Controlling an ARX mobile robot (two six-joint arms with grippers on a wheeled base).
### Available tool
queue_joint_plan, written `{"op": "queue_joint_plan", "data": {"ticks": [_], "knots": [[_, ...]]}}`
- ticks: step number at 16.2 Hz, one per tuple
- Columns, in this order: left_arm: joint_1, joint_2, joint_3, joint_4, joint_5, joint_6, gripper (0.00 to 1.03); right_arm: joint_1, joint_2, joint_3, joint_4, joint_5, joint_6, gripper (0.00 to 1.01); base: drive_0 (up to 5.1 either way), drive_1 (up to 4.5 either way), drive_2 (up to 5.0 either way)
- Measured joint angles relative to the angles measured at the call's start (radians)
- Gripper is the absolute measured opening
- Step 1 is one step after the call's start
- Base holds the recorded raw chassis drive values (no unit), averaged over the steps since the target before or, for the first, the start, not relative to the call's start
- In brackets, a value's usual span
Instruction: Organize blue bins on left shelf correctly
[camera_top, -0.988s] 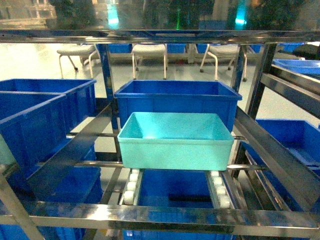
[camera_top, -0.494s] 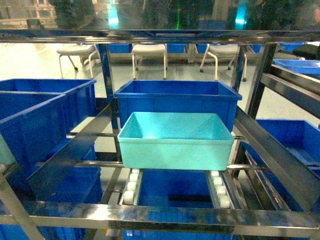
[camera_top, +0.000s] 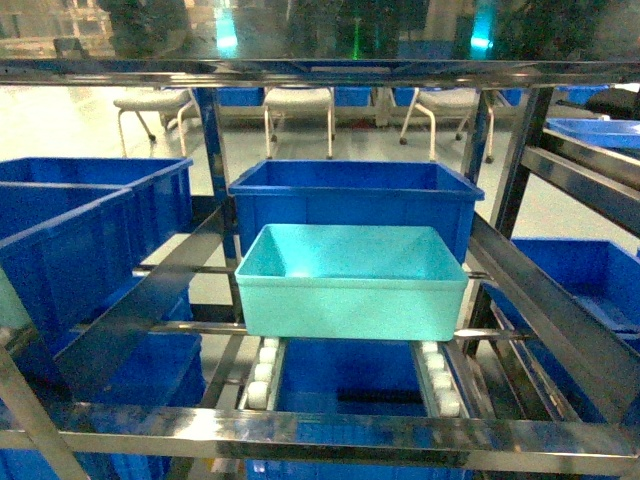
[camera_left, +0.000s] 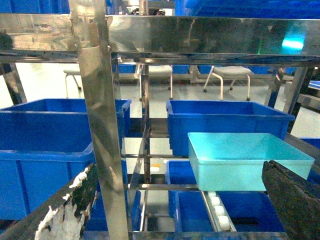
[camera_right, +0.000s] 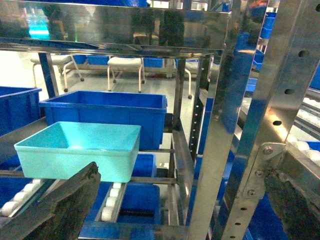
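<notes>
The light turquoise blue bin (camera_top: 350, 285) sits empty on the two white roller strips (camera_top: 262, 370) of the left shelf (camera_top: 340, 432), touching the dark blue bin (camera_top: 350, 195) behind it. In the left wrist view the turquoise bin (camera_left: 245, 160) is ahead and to the right of my left gripper (camera_left: 178, 167), which is open and empty. A steel upright (camera_left: 102, 130) stands between its fingers. In the right wrist view the bin (camera_right: 80, 150) lies ahead to the left of my right gripper (camera_right: 182, 172), also open and empty. Neither gripper shows in the head view.
Dark ribbed blue bins stand on the left rack level (camera_top: 70, 240), on the right (camera_top: 590, 280) and below the rollers (camera_top: 345, 385). A steel crossbar (camera_top: 300, 70) runs overhead. A perforated upright (camera_right: 270, 115) stands close on the right. White chairs (camera_top: 298, 105) stand behind.
</notes>
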Motion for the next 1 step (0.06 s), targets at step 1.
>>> {"op": "queue_joint_plan", "data": {"ticks": [1], "knots": [[0.0, 0.0, 0.0, 0.0, 0.0, 0.0, 0.98, 0.0, 0.0, 0.0, 0.0, 0.0, 0.0, 0.98, 0.0, 0.0, 0.0]]}}
